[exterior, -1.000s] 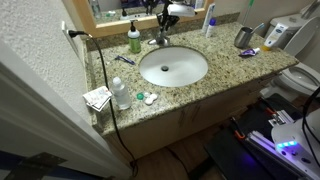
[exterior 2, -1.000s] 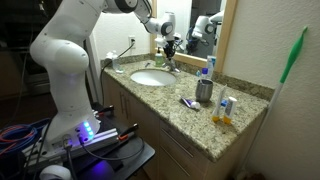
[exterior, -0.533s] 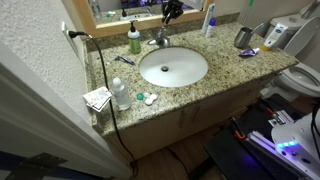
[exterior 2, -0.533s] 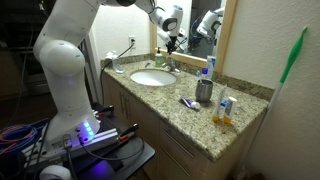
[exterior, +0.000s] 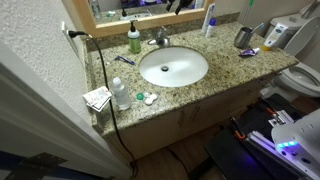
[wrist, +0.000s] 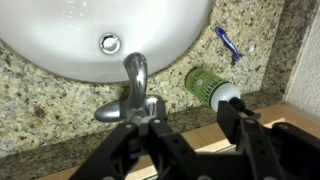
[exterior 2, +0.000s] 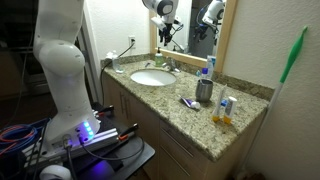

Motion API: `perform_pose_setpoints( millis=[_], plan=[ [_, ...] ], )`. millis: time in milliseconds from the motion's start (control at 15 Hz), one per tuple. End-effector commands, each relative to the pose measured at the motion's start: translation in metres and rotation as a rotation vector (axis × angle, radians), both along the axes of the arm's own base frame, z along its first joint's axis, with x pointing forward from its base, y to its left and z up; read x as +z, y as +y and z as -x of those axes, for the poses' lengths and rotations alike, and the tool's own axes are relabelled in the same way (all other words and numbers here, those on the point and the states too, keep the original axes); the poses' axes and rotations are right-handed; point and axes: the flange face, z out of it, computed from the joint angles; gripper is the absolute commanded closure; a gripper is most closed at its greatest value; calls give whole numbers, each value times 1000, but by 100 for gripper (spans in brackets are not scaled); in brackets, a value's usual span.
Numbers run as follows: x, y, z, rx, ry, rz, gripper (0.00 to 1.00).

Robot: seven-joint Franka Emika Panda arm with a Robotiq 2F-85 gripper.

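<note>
1. In the wrist view the faucet (wrist: 133, 85) stands at the centre of the frame, on the granite counter (wrist: 40, 100) at the rim of the white sink (wrist: 60, 40). Its long axis runs up and down the frame. The spout points to the top, over the basin and toward the drain (wrist: 110, 43).
2. The gripper (wrist: 190, 115) comes in from the bottom edge with its fingers (wrist: 243, 135) spread apart. Nothing sits between them and they touch nothing. In an exterior view the gripper (exterior: 181, 5) hangs at the top edge of the frame, well above the faucet (exterior: 160, 38).
3. A green bottle (wrist: 205, 84) stands just to the right of the faucet. A blue razor (wrist: 228, 45) lies in the upper right of the wrist view.
4. A wooden strip (wrist: 290, 112) crosses the lower right behind the fingers. The basin fills the upper left with open room, and bare counter lies to the left of the faucet.
</note>
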Motion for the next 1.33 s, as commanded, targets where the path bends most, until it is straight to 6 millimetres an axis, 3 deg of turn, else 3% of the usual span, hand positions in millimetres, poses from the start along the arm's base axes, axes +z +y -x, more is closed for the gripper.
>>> perform_pose_setpoints(
  millis=[0, 67, 200, 667, 733, 800, 1267],
  plan=[
    [-26, 10, 8, -4, 14, 96, 13],
    [-37, 15, 5, -8, 5, 121, 5],
    [-57, 26, -5, -39, -23, 169, 0],
    [-108, 36, -30, -142, -66, 258, 0],
    [-112, 35, -33, -150, -67, 266, 25],
    [-115, 35, -35, -156, -67, 272, 26],
    [-107, 41, -40, -169, -92, 262, 76]
  ],
)
